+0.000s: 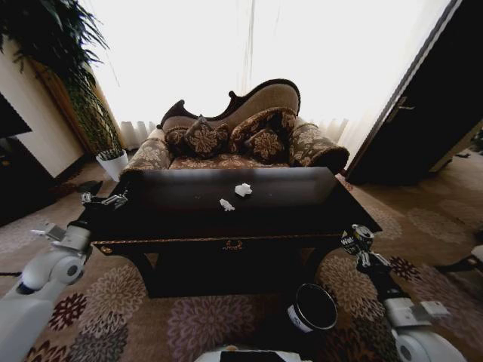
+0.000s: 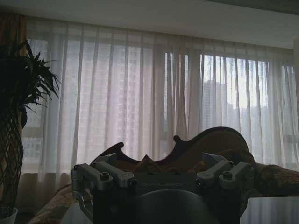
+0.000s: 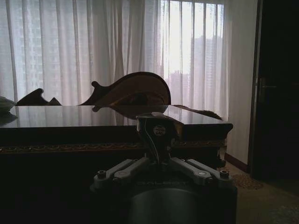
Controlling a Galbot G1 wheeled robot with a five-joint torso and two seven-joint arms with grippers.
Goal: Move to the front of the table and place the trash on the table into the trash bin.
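The dark glossy table (image 1: 189,226) stands straight ahead in the head view, with a gold emblem at its front middle. Two white paper wads of trash (image 1: 243,189) (image 1: 226,204) lie near the middle of its top. The black round trash bin (image 1: 313,308) with a white label sits on the carpet at the table's front right. My left gripper (image 1: 102,200) (image 2: 163,173) hovers open at the table's left front corner. My right gripper (image 1: 355,238) (image 3: 159,129) is shut on a dark piece of trash just off the right front corner, above the bin. The table's front edge (image 3: 70,148) crosses the right wrist view.
A patterned sofa (image 1: 234,139) with cushions stands close behind the table. A tall plant in a white pot (image 1: 113,162) is at the back left. A dark door (image 1: 430,105) is on the right. Patterned carpet (image 1: 219,324) lies in front of the table.
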